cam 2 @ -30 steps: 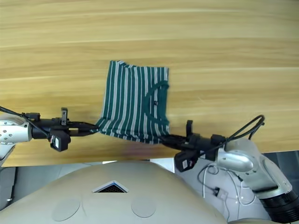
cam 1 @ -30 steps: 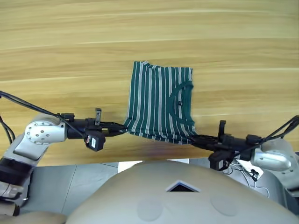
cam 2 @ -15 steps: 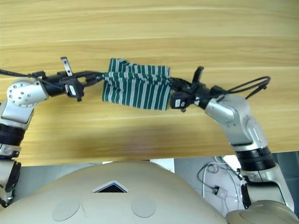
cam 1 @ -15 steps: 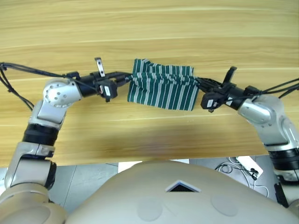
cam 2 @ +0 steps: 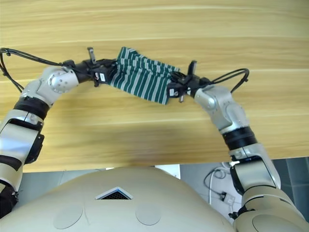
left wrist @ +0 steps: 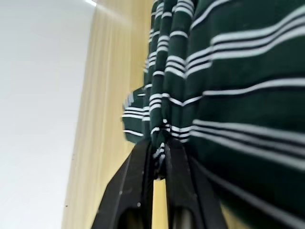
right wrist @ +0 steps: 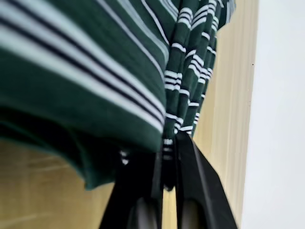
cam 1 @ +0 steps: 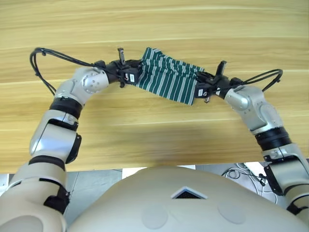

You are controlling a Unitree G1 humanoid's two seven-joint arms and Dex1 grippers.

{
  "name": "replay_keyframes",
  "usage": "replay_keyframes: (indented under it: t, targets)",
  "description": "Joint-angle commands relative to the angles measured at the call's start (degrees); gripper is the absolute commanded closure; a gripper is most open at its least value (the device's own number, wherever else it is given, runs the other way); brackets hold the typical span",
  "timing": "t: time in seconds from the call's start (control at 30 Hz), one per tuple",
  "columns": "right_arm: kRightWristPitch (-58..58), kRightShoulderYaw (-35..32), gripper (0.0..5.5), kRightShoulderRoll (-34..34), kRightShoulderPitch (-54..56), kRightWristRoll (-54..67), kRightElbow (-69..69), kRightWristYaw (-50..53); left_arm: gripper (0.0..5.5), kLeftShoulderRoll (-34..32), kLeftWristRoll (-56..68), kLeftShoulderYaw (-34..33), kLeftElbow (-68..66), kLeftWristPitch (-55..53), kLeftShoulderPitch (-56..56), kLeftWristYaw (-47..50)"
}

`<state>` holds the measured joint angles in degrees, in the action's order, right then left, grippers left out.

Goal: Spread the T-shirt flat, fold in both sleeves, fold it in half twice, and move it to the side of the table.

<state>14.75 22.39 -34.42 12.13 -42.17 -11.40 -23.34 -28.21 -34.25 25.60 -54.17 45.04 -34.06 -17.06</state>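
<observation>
Green striped T-shirt (cam 1: 169, 79) folded into narrow band, stretched between both grippers over table (cam 1: 145, 135), well in from near edge, right end nearer that edge. At one end, left gripper (cam 1: 137, 74) clamped on cloth; at other end, right gripper (cam 1: 197, 83) clamped likewise. Cloth bunched at both pinches. Resting or lifted: cannot tell.

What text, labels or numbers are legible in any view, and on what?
No text is legible.
White sticker beside the left gripper: too small to read.
White sticker beside the right gripper: too small to read.
T-shirt: stripes only, no print visible.
</observation>
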Motion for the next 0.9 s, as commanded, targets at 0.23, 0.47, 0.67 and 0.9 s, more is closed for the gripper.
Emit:
replay_keyframes:
  t: [0.23,0.47,0.67,0.9]
  targets:
    - [-3.16,-2.64,3.94,-5.20,-10.90,2.66,14.37,-4.19,4.07,3.91,0.08,-0.09,-12.63,-0.07,-6.91,7.74]
    - [-10.32,-10.52,2.72,-3.23,-9.31,6.26,13.69,-0.36,3.39,5.31,16.11,-12.16,-13.28,3.58,-8.84,5.00]
    - [-18.52,-15.94,1.72,1.88,-6.36,12.53,15.06,0.76,3.39,3.11,16.52,-11.75,-11.81,7.04,-4.73,0.40]
    - [-20.92,-16.98,0.59,6.98,-2.20,17.25,17.16,2.55,3.39,-0.18,10.34,-3.27,-7.92,9.89,3.62,-10.24]
